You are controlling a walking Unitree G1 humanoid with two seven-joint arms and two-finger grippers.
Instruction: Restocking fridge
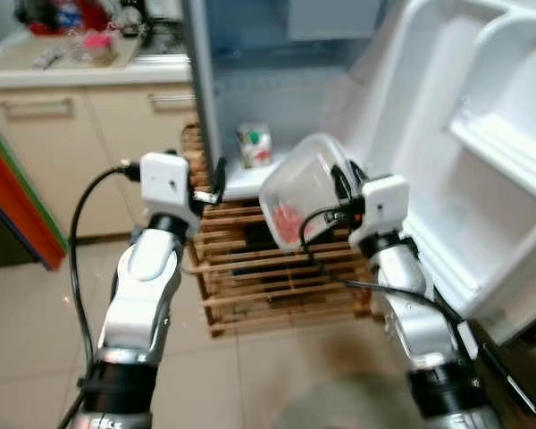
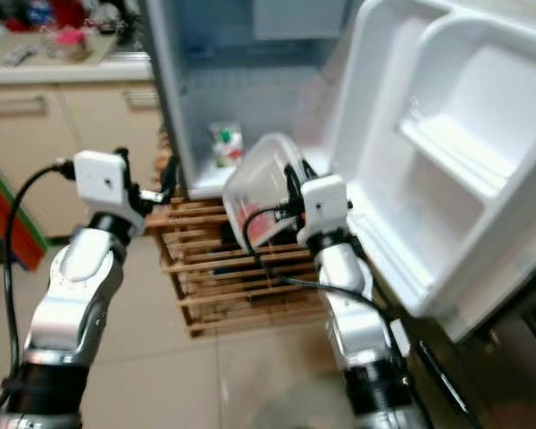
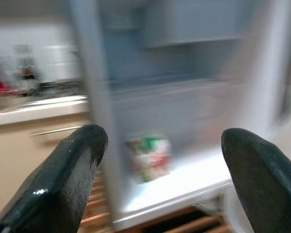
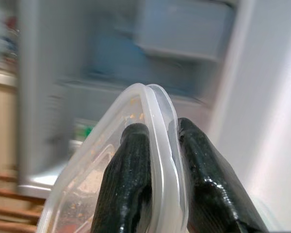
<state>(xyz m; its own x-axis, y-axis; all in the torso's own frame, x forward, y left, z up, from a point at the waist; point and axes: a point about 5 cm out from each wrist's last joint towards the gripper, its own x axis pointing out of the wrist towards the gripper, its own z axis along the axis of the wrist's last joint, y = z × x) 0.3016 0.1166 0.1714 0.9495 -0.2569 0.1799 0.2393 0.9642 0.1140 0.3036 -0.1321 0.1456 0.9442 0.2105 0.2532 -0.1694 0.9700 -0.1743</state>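
Note:
A clear plastic food container with reddish food inside is pinched by its rim in my right gripper, held tilted in front of the open fridge. In the right wrist view the two black fingers clamp the lidded edge. My left gripper is open and holds nothing, raised near the fridge's left edge. A small green, white and red carton stands on the fridge's lower shelf, seen again as carton.
The white fridge door hangs open to the right with moulded shelves. A wooden slatted rack sits under the fridge. A counter with cabinets and clutter stands to the left; a red and green object leans beside it. Tiled floor lies below.

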